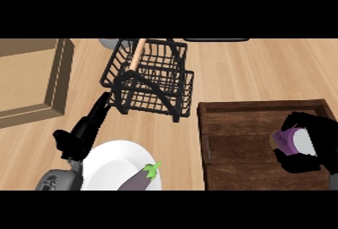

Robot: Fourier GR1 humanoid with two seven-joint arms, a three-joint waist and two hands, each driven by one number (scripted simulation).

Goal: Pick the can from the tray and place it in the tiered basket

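Eggplant [140,178]: lies on my white plate [112,156] at the lower edge, stem toward the tray; not part of this job, so I leave it.
Left hand [84,129]: fingers straight and together, pointing up toward the basket's foot, holding nothing; it rests beside the plate, out of the way of the carry.
Right hand [309,147]: curled round the can, thumb and fingers closing on it from both sides, because the pick is the step in hand.
Can [290,139]: purple end faces left, lying on its side in my right hand, over the tray's right part; I cannot tell whether it touches the floor of the tray.
Tray [238,134]: dark wood, raised rim, so I judge the can must lift over the rim first.
Basket [150,80]: black wire, tiered, up and left of the tray, well apart from the can; open tops allow entry from above.
Progress: grasp made, transfer not yet done.
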